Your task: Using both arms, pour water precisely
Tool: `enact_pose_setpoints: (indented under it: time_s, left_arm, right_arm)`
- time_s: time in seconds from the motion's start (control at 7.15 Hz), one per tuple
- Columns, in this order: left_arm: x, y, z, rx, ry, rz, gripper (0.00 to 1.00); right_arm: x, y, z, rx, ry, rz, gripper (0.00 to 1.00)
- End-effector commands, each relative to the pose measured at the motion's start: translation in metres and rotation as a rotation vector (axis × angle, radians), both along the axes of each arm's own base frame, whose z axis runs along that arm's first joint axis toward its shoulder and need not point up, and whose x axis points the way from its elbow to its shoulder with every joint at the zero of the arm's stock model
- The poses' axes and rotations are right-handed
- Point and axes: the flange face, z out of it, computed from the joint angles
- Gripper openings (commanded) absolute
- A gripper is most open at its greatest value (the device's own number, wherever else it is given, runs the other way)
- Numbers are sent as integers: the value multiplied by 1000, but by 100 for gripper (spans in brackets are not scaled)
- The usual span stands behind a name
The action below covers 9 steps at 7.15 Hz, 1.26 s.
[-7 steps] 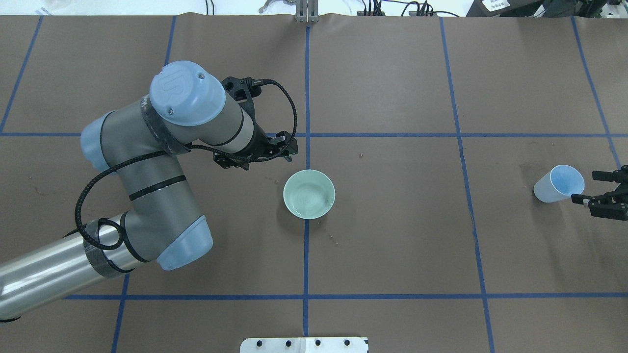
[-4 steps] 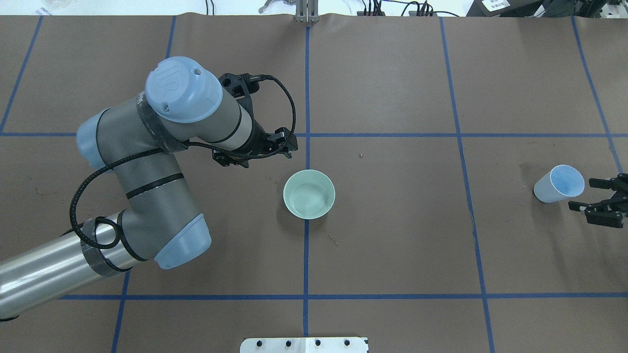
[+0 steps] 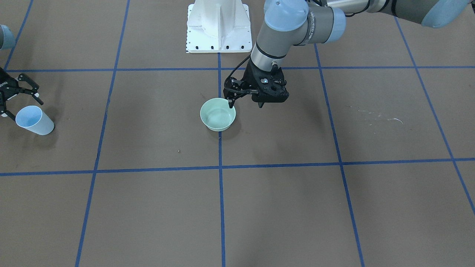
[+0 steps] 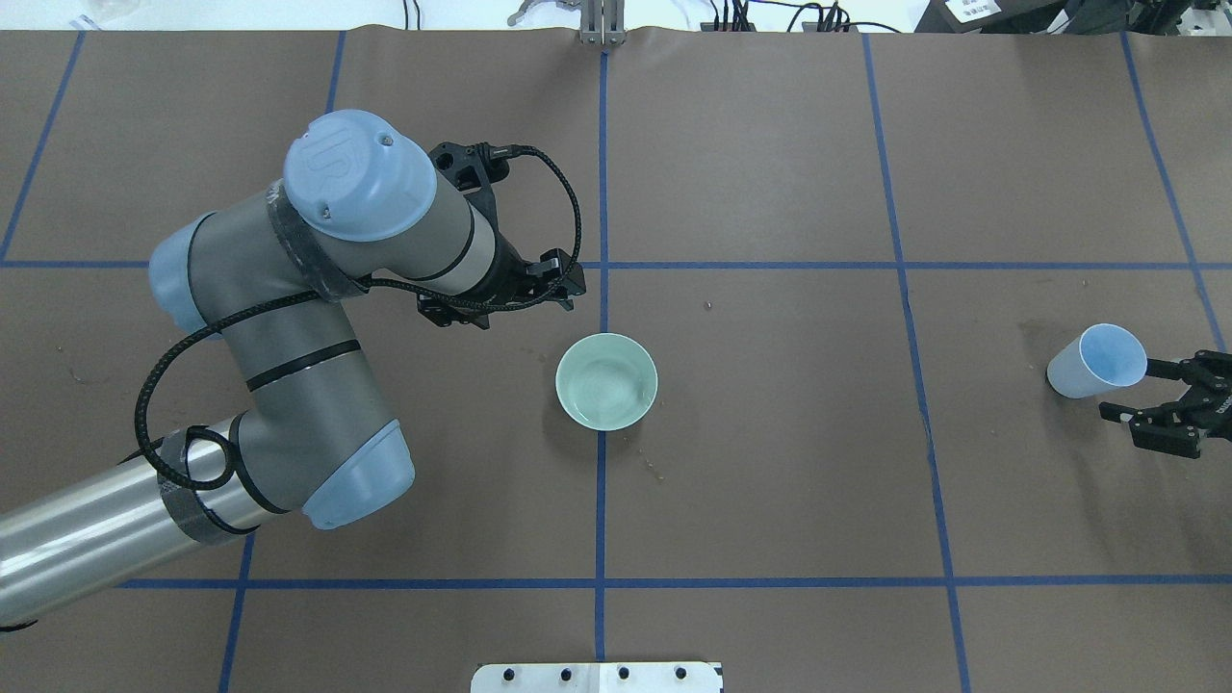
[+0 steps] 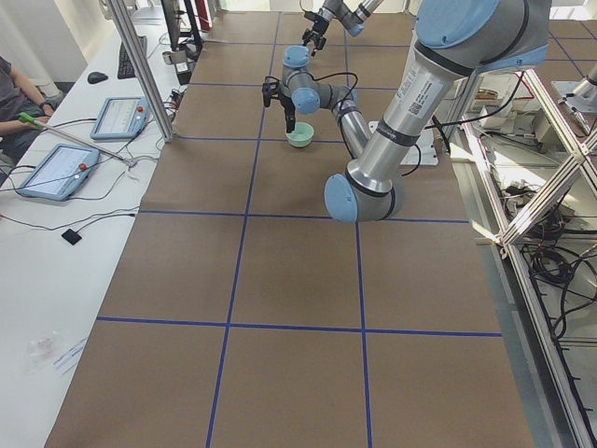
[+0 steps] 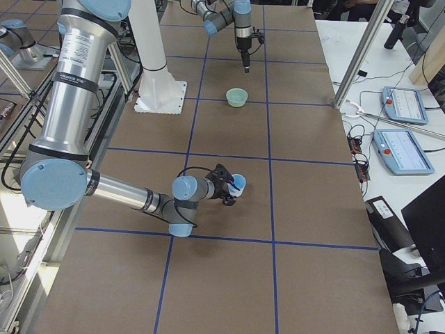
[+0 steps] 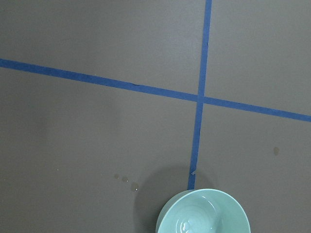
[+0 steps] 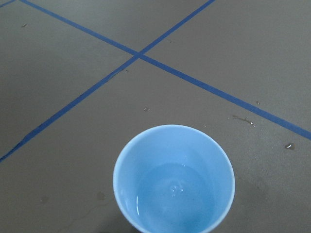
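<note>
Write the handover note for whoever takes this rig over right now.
Left gripper: open, empty, close beside the green bowl at mid-table.
Right gripper: open, beside the blue cup, not gripping it.
The cup stands upright and holds water; glints in the bowl suggest a little water there too.
Done: each gripper is at its vessel.
Left: probably grip the cup, carry it to the bowl and pour.

Light falls bright and even from above, so shadows are soft: in the front view the bowl casts a faint one toward 4 o'clock. Overhead, my left arm gleams at 8 o'clock, and the 12 o'clock edge is washed out. Both wrist views are sharp (white glints mark the water).
</note>
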Motion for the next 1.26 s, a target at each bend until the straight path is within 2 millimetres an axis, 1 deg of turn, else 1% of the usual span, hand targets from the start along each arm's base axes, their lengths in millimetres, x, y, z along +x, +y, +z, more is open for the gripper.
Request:
enact_pose_setpoints:
  time_s: [0.0,0.14,0.28,0.42,0.56,0.7,0.84,0.98,1.12]
  left_arm:
    - [0,0,1,1,-1,-1,99]
    - [0,0,1,0,-2,-1,99]
    - [0,0,1,0,-2,-1,100]
    - [0,0,2,0,-3,-1,100]
    - [0,0,2,0,-3,-1,100]
    - [0,0,2,-1,-5,-1,100]
    - [-1,-1,2,0,-3,-2,99]
    - [-1,-1,2,0,-3,-2,100]
    - [-2,-2,2,1,-4,-4,99]
  right_arm:
    - [-6,0,2,-11,0,41,95]
    - [-14,-1,1,-7,0,60,96]
    - [-21,1,0,-31,-17,64,96]
    - [-26,5,0,-17,-27,68,96]
    - [-38,1,1,-1,-30,83,96]
    - [-42,1,10,17,-48,83,96]
    - [-43,-3,14,32,-55,102,96]
    - [-46,-5,12,39,-59,107,96]
    - [-43,-4,13,50,-68,110,96]
